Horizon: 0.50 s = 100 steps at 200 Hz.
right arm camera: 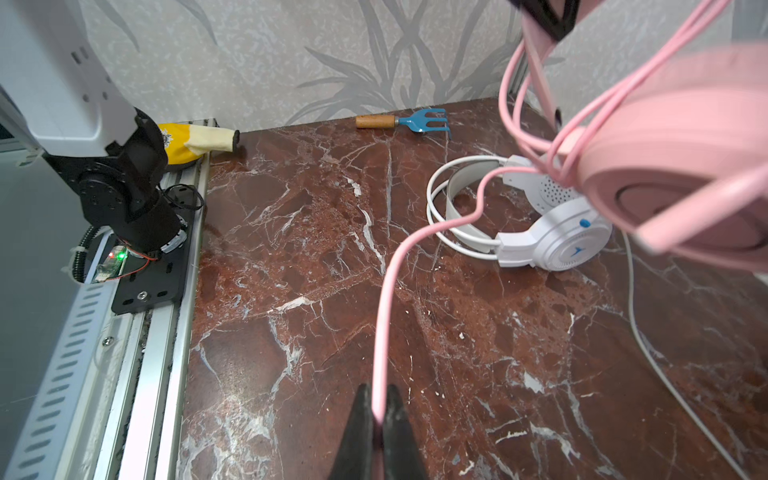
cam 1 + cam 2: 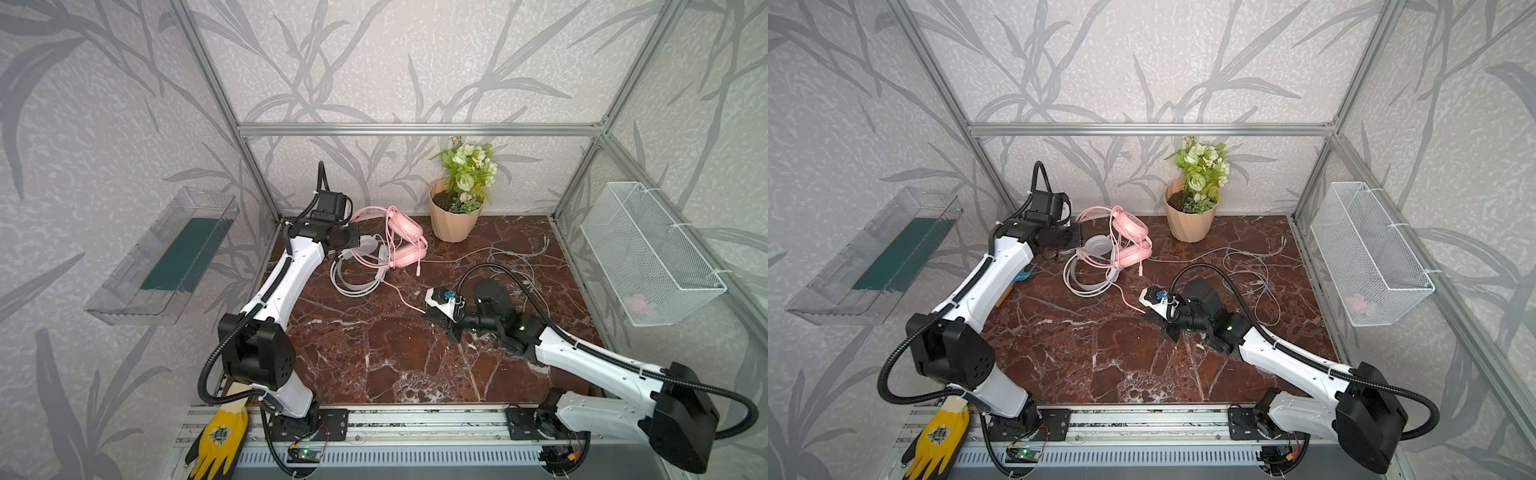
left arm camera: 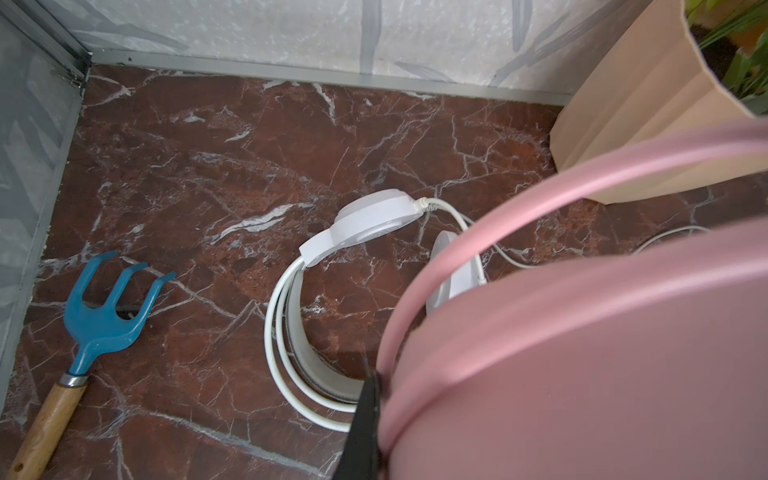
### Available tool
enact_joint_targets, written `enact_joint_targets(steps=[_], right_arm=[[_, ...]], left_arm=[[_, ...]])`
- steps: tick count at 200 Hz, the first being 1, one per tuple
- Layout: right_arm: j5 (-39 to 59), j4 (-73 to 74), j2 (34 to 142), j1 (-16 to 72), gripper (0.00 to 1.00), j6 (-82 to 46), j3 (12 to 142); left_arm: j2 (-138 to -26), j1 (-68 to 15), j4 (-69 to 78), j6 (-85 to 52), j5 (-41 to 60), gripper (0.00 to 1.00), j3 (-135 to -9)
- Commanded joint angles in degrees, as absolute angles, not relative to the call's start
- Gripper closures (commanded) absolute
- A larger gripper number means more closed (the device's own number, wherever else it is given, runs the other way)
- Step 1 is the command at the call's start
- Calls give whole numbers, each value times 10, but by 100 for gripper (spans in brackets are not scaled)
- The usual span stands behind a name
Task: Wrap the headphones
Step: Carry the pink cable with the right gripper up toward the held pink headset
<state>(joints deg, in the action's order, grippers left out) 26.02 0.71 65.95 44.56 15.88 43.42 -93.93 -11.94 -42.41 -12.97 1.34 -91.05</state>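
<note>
The pink headphones (image 2: 405, 239) (image 2: 1129, 226) hang above the back left of the table, with my left gripper (image 2: 352, 236) (image 3: 380, 399) shut on their headband. Several loops of pink cable (image 1: 536, 124) lie over the earcups. In the left wrist view the pink earcup (image 3: 582, 353) hides one finger. My right gripper (image 2: 424, 313) (image 1: 376, 399) is shut on the pink cable (image 2: 401, 297) (image 1: 384, 291) over mid-table. The white headphones (image 2: 357, 282) (image 3: 365, 220) (image 1: 552, 237) lie on the table under the pink ones. Their white cable (image 2: 498, 253) sprawls loose to the right.
A potted plant (image 2: 453, 220) stands at the back. A blue hand rake (image 2: 1023, 274) (image 3: 104, 316) lies by the left wall. A yellow glove (image 2: 220, 436) rests on the front rail. A wire basket (image 2: 652, 253) and a clear tray (image 2: 166, 257) hang on the side walls.
</note>
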Motion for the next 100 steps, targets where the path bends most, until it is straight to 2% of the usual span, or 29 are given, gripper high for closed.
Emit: enact_joint_targets(steps=[1, 67, 100], right_arm=[[294, -91, 648, 432, 100, 219, 484], [418, -203, 692, 360, 100, 299, 616], [430, -212, 721, 327, 100, 330, 654]], left_arm=[[-942, -130, -425, -107, -1, 100, -933], [-971, -177, -454, -42, -26, 100, -952], [-976, -195, -461, -7, -8, 100, -955]])
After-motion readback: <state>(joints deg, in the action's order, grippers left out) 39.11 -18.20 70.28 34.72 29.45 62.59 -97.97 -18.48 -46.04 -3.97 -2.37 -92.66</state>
